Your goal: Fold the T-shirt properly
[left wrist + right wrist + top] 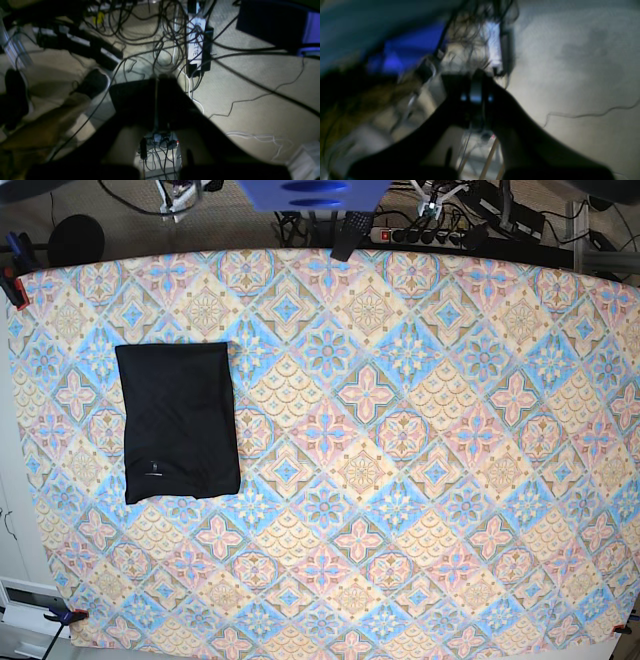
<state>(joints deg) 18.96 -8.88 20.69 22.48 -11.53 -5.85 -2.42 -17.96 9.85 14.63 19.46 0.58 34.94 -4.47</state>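
The black T-shirt (178, 420) lies folded into a neat upright rectangle on the left part of the table, with a tiny pale mark near its lower left. It shows only in the base view. Neither arm reaches over the table there. My left gripper (157, 80) is a dark silhouette with its fingers pressed together, holding nothing, pointing down at the carpet beyond the table. My right gripper (476, 77) is blurred, its fingers also together and empty, and also over the floor.
A patterned blue, pink and cream cloth (400, 480) covers the table, clamped at the corners (12, 285). Behind the far edge are a power strip (420, 232) and tangled cables (160, 32). A person's leg and dark shoe (93, 82) are on the carpet.
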